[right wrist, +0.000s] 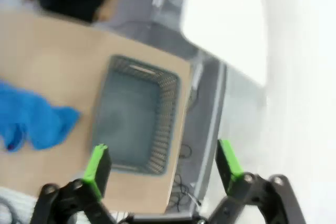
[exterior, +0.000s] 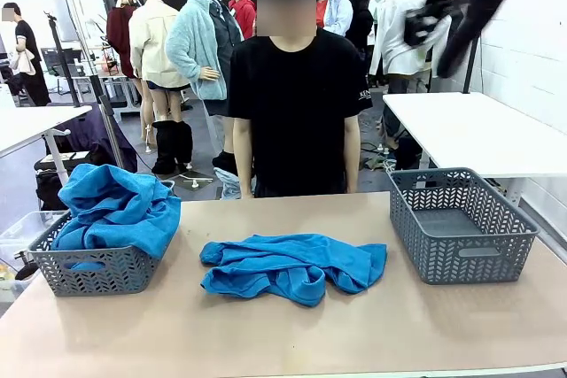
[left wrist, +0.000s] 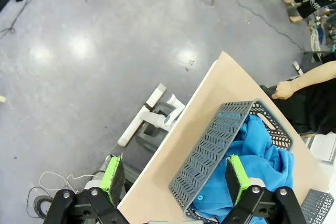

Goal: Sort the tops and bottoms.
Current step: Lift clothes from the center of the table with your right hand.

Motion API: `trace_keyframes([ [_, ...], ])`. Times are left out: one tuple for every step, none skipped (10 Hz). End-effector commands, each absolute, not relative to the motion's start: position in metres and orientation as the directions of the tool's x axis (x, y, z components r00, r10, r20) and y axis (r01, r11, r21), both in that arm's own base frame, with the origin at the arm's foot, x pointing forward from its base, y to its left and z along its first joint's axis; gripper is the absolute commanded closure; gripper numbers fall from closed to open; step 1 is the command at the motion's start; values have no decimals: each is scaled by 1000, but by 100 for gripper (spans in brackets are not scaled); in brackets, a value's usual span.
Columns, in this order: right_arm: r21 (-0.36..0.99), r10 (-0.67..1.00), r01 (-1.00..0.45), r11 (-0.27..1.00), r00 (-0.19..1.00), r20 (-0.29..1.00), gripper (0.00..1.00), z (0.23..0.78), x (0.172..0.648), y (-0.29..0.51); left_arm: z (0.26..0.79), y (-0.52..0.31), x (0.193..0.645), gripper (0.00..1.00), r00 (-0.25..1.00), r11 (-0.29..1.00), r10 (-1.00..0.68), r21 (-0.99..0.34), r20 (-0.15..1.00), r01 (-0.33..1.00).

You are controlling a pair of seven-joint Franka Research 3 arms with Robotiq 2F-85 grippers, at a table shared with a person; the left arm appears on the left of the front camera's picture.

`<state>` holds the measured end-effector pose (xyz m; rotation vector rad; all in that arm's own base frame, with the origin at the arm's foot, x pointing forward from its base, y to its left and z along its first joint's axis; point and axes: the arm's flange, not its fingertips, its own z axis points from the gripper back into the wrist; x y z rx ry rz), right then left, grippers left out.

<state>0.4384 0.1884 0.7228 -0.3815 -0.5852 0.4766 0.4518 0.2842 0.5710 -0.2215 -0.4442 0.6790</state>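
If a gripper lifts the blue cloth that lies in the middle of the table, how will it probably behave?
The blue cloth lies crumpled in soft folds, so it will probably hang floppy and unfold when lifted. It looks thin, so likely light. If pushed, it would probably bunch up on the table rather than slide as one piece.

Blue shirt (left wrist: 257, 166) in grey basket (left wrist: 215, 145)

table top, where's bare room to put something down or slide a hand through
Free: the table's whole near strip in front of the blue shirt, and the gaps between that shirt and each basket. The right basket is empty inside. Crowded: the left basket, heaped with blue cloth spilling over its rim.
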Motion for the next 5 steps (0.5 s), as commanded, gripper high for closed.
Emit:
trace_keyframes([
  [-518,776,-602,607,589,224,0,685,472,234,571,286,451,0,690,763,645,-331,330,-555],
  [-467,876,-746,474,452,167,0,658,481,266,571,286,451,0,690,763,645,-331,330,-555],
  [-398,917,-826,399,350,194,0,631,489,288,571,286,451,0,690,763,645,-331,330,-555],
  [-312,911,-859,405,349,221,0,600,495,299,571,286,451,0,690,763,645,-331,330,-555],
  [-286,894,-851,440,386,229,0,572,498,307,571,286,451,0,690,763,645,-331,330,-555],
])
